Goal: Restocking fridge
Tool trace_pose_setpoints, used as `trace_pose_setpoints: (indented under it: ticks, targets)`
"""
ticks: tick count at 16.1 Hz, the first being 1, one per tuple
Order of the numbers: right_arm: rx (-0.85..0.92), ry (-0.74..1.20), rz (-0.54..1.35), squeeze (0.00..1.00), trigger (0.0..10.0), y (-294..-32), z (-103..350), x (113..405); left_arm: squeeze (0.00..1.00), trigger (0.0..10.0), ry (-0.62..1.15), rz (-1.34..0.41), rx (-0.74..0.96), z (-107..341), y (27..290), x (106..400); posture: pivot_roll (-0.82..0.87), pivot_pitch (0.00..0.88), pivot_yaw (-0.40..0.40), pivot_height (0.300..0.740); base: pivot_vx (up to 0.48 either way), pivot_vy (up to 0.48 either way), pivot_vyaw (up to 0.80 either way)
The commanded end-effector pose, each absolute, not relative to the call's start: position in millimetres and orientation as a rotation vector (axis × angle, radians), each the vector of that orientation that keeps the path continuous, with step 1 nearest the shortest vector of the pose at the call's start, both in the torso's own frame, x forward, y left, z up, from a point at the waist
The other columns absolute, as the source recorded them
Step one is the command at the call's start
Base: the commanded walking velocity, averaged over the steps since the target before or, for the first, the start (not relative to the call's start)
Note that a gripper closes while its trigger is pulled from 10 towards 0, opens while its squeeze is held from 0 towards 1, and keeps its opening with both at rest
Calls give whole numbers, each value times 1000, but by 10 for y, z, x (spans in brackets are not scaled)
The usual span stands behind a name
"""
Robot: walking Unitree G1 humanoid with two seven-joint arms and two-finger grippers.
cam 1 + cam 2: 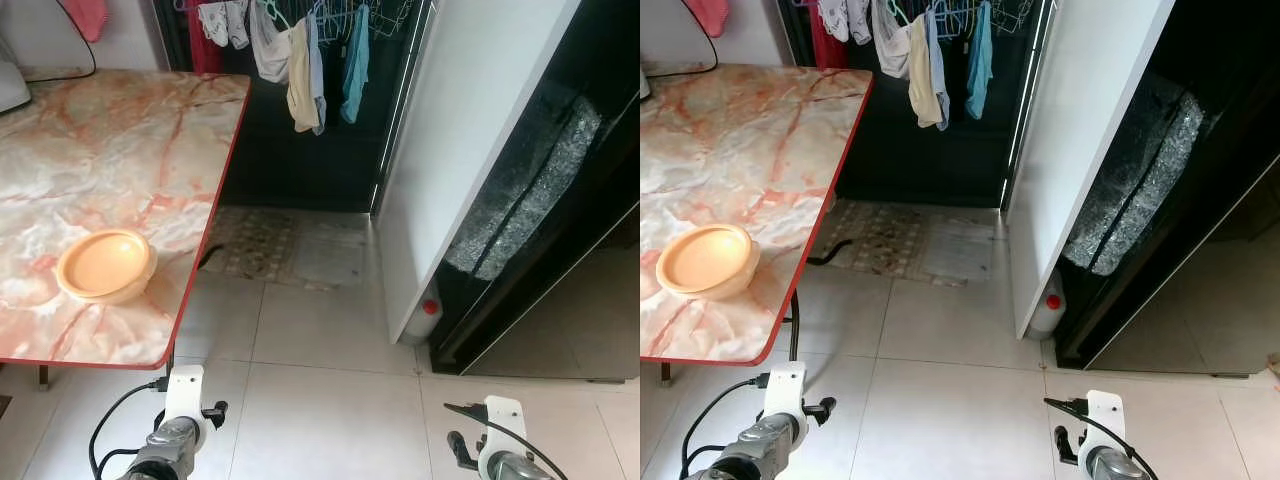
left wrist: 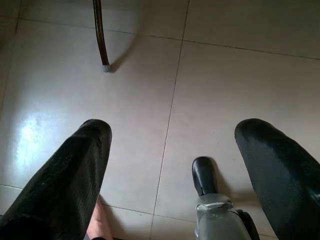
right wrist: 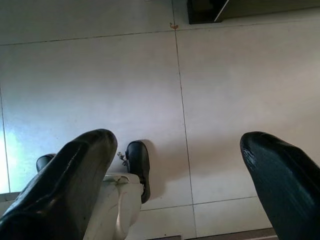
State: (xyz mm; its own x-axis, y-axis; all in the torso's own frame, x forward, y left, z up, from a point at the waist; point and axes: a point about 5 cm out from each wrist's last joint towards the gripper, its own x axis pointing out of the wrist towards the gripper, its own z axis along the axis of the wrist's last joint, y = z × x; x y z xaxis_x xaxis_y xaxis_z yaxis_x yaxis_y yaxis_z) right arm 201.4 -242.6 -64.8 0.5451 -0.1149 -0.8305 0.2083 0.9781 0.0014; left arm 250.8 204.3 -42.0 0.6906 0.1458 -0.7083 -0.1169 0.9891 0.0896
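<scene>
One bowl (image 1: pixel 105 265) sits on the marble surface (image 1: pixel 110 150); both claws, left (image 2: pixel 172 165) and right (image 3: pixel 177 172) (spread, empty), hang over floor tiles (image 2: pixel 225 85).

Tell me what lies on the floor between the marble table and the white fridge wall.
In the left eye view, a patterned mat and bare pale floor tiles lie between the table and the white fridge wall.

Orange bowl (image 1: pixel 105 264) — pink-veined marble table (image 1: pixel 110 150), red-edged; black fridge (image 1: pixel 560 200), white tiled floor (image 1: pixel 320 400).
</scene>
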Motion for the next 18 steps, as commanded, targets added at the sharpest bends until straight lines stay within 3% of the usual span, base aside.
trace_pose_setpoints:
  ticks: [1,13,18]
  targets:
    - [95,977,-212,0,10000,-2498,-637,1996,0,10000,816,155,22,-448,2023,2479,-147,69,-39,740,0,0,0]
    - [95,1032,-232,0,10000,-2642,-792,1551,0,10000,920,119,65,-688,2011,2104,-183,190,-58,740,0,0,0]
    - [97,1029,-218,0,10000,-2612,-811,1522,0,10000,898,92,73,-681,2053,2091,-183,203,-46,740,0,0,0]
